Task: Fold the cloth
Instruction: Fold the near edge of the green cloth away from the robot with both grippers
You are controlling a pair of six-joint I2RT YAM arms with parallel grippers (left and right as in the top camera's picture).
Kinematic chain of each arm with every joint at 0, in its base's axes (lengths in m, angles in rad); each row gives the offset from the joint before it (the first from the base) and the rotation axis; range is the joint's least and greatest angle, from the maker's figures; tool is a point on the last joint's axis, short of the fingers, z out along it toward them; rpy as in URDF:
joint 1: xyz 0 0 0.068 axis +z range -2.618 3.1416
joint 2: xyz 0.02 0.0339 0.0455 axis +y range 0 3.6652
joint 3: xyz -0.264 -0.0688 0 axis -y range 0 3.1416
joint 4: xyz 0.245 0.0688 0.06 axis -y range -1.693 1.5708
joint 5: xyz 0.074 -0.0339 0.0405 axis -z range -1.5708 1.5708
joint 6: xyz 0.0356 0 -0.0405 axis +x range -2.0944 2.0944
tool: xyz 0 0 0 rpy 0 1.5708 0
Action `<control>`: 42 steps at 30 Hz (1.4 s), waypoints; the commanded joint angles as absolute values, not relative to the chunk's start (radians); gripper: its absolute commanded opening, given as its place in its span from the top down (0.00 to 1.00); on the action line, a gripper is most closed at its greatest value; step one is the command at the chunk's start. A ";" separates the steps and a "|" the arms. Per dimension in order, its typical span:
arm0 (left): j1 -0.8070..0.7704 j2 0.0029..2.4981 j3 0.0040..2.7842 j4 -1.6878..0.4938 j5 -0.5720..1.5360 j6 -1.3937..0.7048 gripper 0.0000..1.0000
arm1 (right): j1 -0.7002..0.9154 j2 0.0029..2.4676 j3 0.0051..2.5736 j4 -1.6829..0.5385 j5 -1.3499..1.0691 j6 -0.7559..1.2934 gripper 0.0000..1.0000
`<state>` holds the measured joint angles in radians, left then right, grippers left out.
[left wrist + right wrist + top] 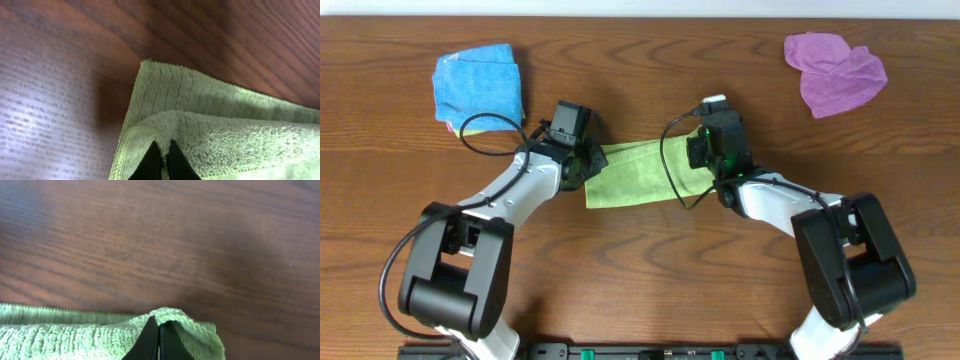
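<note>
With the cloth (pixel 638 172) on the surface (pixel 640 285) right of the blue cloth (pixel 477 82), left end effector (pixel 163 160) and right end effector (pixel 159 339) each clamped on its lifted edge — carry both ends over level, in step — edges matched.

The left arm (pixel 515 190) and right arm (pixel 770 195) have rounded white links between bulky black joint housings, each with a thin black cable (pixel 485 135) looping off the wrist. The right wrist carries a green light (pixel 708 135) and a white cap (pixel 714 102). The left gripper (pixel 162 150) and right gripper (pixel 158 327) have black tapered fingers.
</note>
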<state>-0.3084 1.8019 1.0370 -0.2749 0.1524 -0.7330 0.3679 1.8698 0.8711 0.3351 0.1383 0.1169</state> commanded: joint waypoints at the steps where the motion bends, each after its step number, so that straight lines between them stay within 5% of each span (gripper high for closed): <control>1: -0.302 1.834 1.028 -0.259 0.093 -0.725 0.94 | 0.350 1.907 0.890 0.361 0.176 0.096 0.99; 14: -0.302 1.908 1.028 -0.142 0.067 -0.719 0.94 | 0.348 2.012 0.944 0.432 0.177 0.080 0.99; 15: -0.302 1.908 1.028 -0.142 0.067 -0.718 0.94 | 0.347 2.012 0.945 0.432 0.178 0.080 0.95; 17: -0.301 1.907 1.029 -0.141 0.067 -0.706 0.83 | 0.347 2.012 0.947 0.432 0.192 0.080 0.64; 21: -0.301 1.896 1.032 -0.137 0.068 -0.663 0.69 | 0.347 1.998 0.947 0.423 0.213 0.080 0.51; 27: -0.301 1.848 1.050 -0.138 0.068 -0.605 0.50 | 0.349 1.907 0.947 0.338 0.213 0.091 0.50; 42: -0.300 1.617 1.052 -0.389 0.067 -0.600 0.46 | 0.349 1.547 0.947 -0.073 0.212 0.295 0.48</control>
